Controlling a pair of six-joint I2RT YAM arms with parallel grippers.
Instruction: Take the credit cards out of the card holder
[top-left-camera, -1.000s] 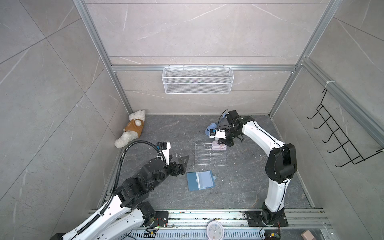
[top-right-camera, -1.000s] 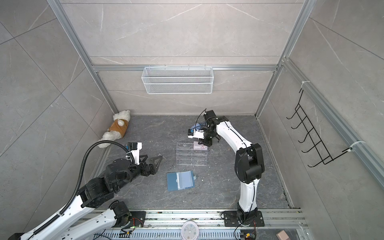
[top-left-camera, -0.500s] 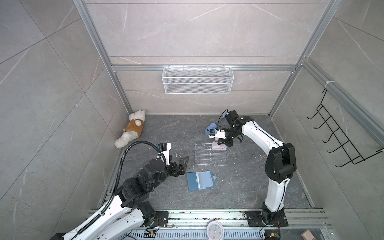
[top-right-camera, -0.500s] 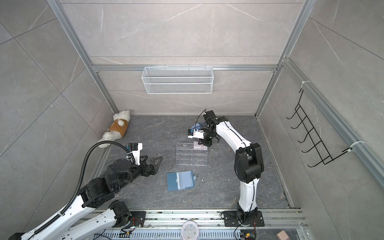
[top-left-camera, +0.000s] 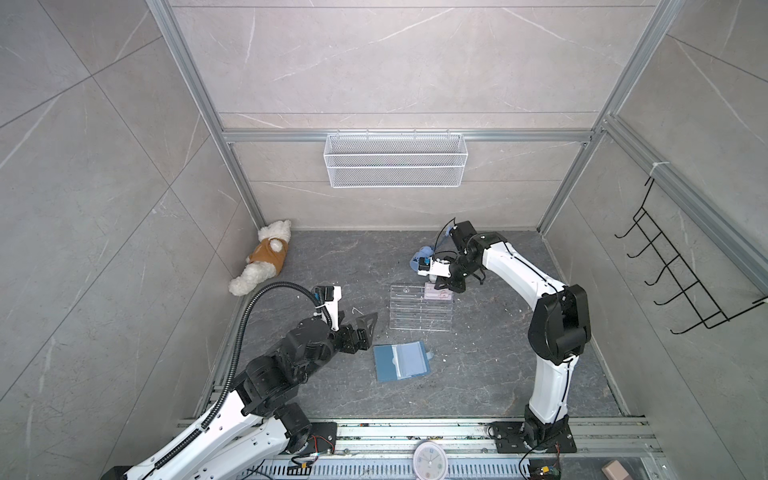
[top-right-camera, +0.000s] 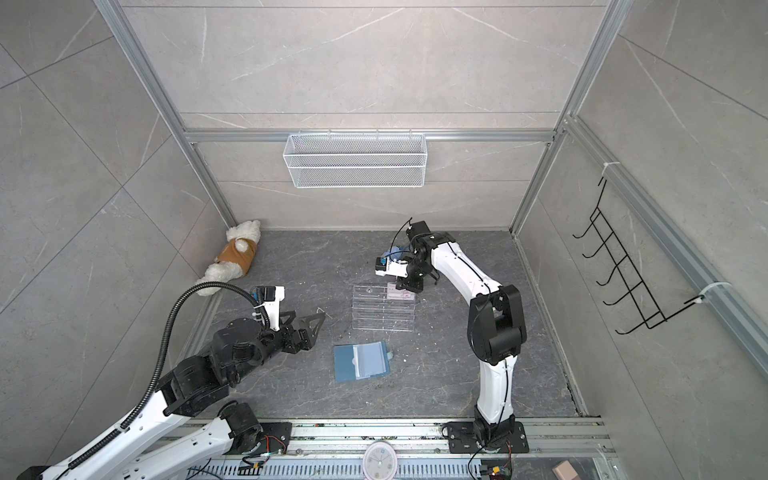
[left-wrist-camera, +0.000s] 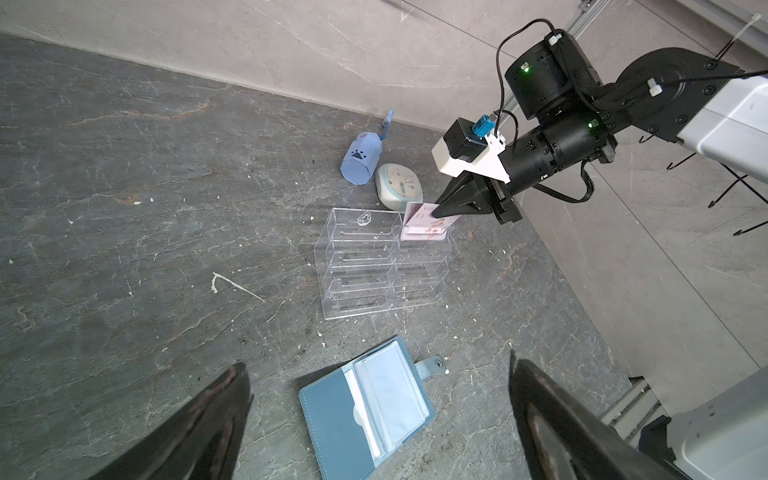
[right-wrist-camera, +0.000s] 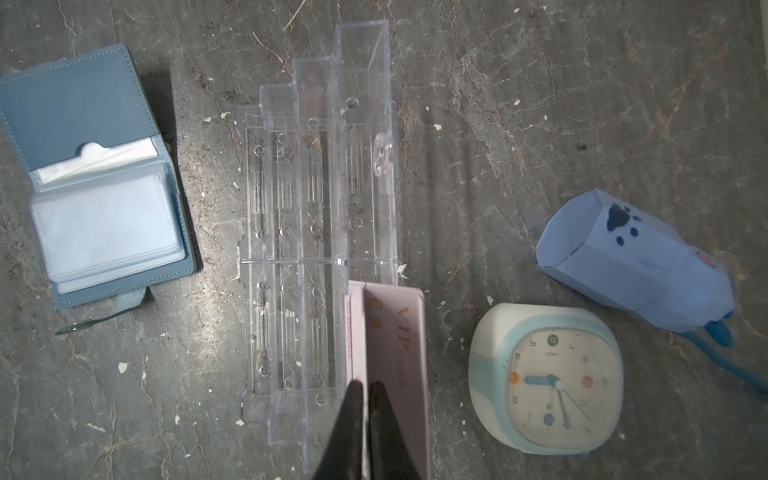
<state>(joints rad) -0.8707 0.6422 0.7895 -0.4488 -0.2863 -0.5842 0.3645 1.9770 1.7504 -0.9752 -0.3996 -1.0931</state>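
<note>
The right gripper (right-wrist-camera: 365, 388) is seen nearly closed astride a credit card (right-wrist-camera: 399, 332) stood in a corner pocket of the clear rack (right-wrist-camera: 316, 187); a firm pinch cannot be confirmed. The card holder (top-left-camera: 399, 360) lies open well apart, nearer the wide-open left gripper (top-left-camera: 371, 325).

Card holder (top-left-camera: 401, 360) open flat; pink credit cards (right-wrist-camera: 399, 332) in rack (right-wrist-camera: 316, 187).

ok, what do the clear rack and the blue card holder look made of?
The rack: rigid clear plastic, likely acrylic; glossy, floor visible through it. The card holder: grained blue leather or faux leather, matte, stitched edges; clear soft plastic sleeves inside.
</note>
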